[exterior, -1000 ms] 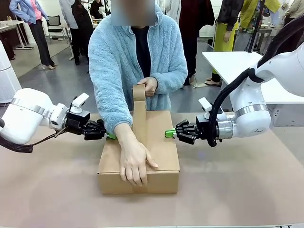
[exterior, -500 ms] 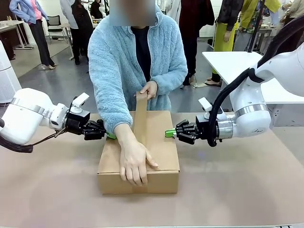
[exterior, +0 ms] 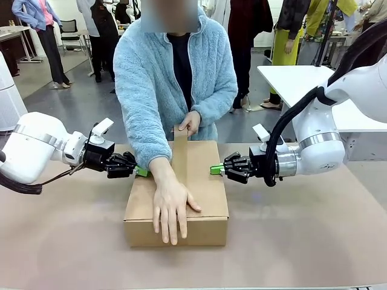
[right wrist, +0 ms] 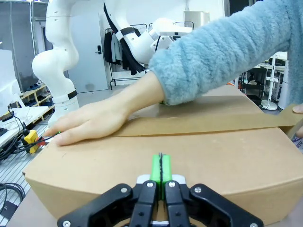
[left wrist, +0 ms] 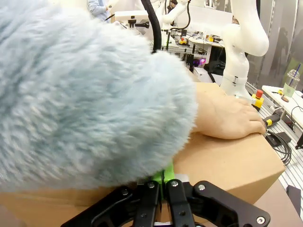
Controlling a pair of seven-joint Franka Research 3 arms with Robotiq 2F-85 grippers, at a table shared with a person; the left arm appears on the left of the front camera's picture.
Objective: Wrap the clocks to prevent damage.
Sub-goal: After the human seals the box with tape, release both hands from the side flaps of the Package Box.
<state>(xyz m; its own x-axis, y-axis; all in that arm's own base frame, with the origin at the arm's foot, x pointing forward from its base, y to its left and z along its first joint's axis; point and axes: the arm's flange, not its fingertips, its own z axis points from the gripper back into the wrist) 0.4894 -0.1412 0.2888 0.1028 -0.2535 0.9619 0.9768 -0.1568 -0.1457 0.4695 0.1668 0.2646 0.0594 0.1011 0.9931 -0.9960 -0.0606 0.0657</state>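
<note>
Across the box (exterior: 205,193), sleeve (exterior: 142,109); tape (exterior: 179,160)

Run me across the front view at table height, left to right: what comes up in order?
Left gripper, shut over the left edge of the box's top → person's hand pressing brown tape onto the cardboard box → right gripper, shut over the right edge.

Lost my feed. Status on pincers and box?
Both pincers, left and right, shut, tips over box top's left and right edges. Person's hand flat on lid, other hand laying tape strip. Sleeve crowds left pincer.
</note>
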